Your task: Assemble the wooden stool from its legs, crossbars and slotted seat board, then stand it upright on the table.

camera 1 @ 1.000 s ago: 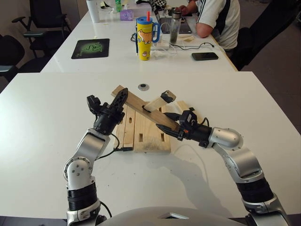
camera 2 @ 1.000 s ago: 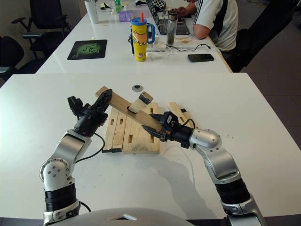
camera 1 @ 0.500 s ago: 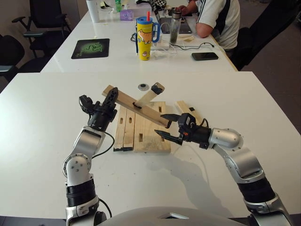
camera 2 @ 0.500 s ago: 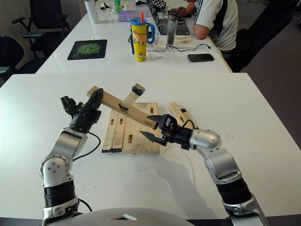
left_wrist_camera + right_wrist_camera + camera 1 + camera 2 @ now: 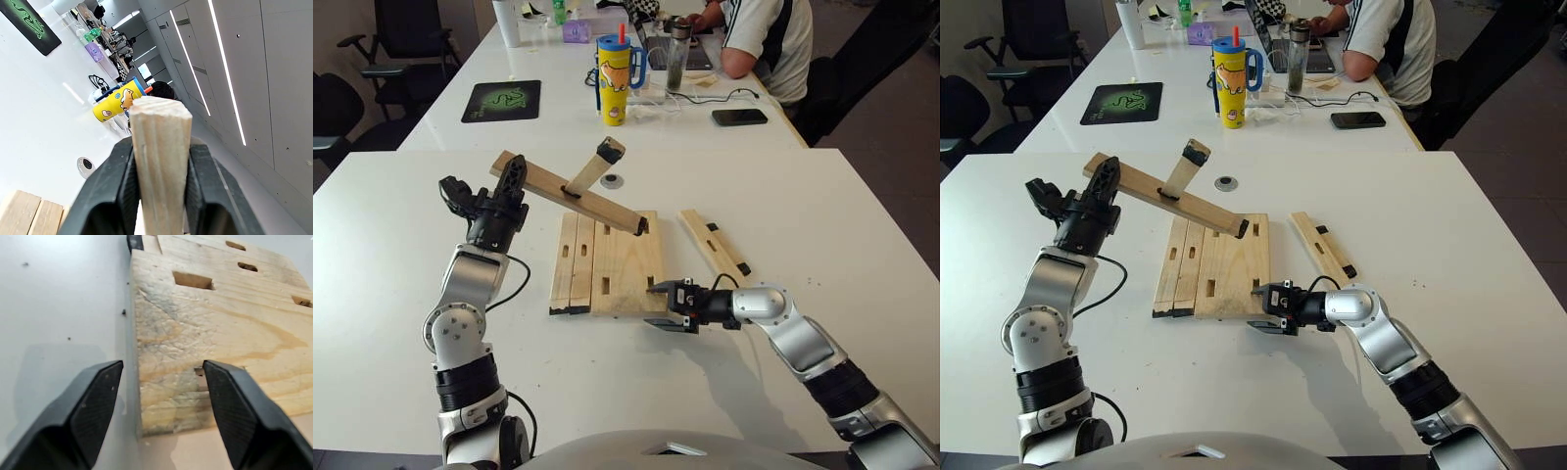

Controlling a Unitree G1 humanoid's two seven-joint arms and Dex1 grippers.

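The left gripper (image 5: 504,186) holds the leg-and-crossbar piece (image 5: 579,197) in clamped jaws, raised above the left of the worktop (image 5: 822,196). The right gripper (image 5: 664,305), jaws wide, straddles the near-right corner of the seat board (image 5: 617,257). Such a shallow bite could slip and skew it.

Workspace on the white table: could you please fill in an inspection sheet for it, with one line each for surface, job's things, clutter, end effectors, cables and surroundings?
Surface: white table, with a round grommet set in it.
Job's things: slotted seat board lies flat at centre; loose wooden bar lies to its right, apart from it; joined bar, with a short piece through it, is held raised.
Clutter: nothing seen.
End effectors: left end effector shut on the joined bar's end; right end effector open, fingers either side of the board's near right corner.
Cables: black cable loops at the left wrist; second cable at the right wrist.
Surroundings: second table behind, with yellow cup, mouse mat and phone; office chairs at far left.
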